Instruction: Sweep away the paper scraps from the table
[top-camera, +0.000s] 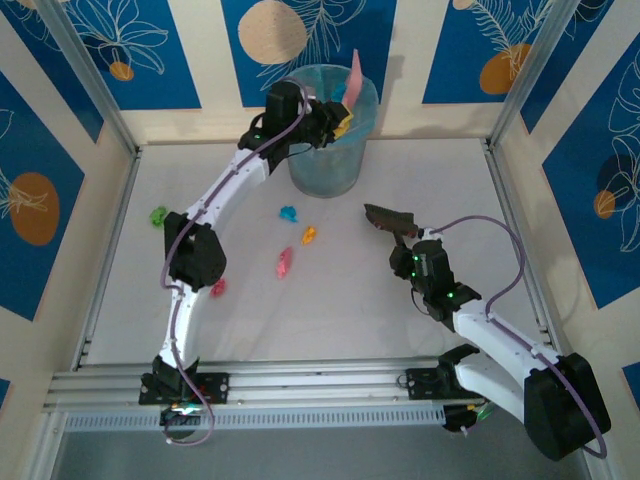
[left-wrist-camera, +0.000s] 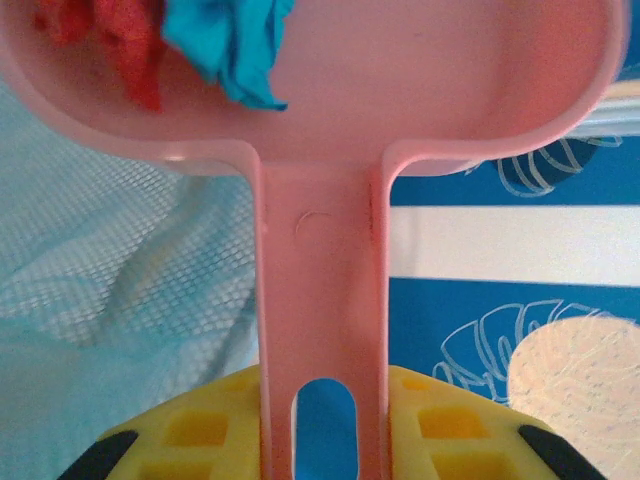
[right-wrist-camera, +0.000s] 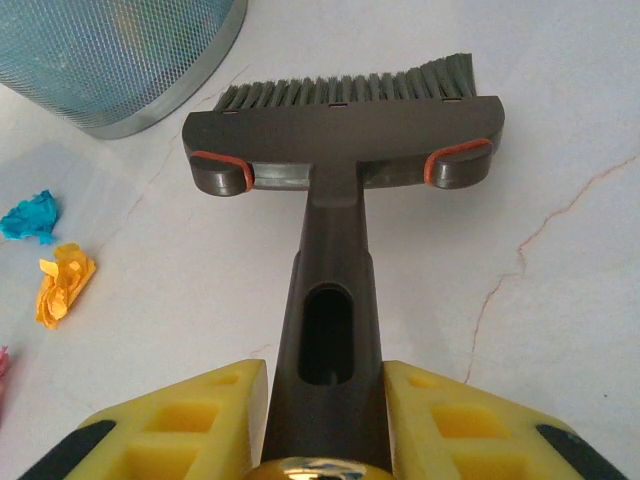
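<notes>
On the white counter (top-camera: 330, 310), the paper scraps (top-camera: 309, 236) lay at nine o'clock of my right end effector (top-camera: 407, 235), clamped on the brush (right-wrist-camera: 340, 120), while my left end effector (left-wrist-camera: 325, 415) gripped the dustpan (left-wrist-camera: 420, 70) at the bin (top-camera: 325, 160).

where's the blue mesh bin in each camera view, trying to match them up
Top external: the blue mesh bin stands upper centre, at the far edge of the table, with the pink dustpan poking up over it.
Left wrist: its mesh wall is on the left side, behind the pink dustpan.
Right wrist: upper left corner, beyond the brush.
Shared landmark: the orange paper scrap, in the top and right wrist views.
</notes>
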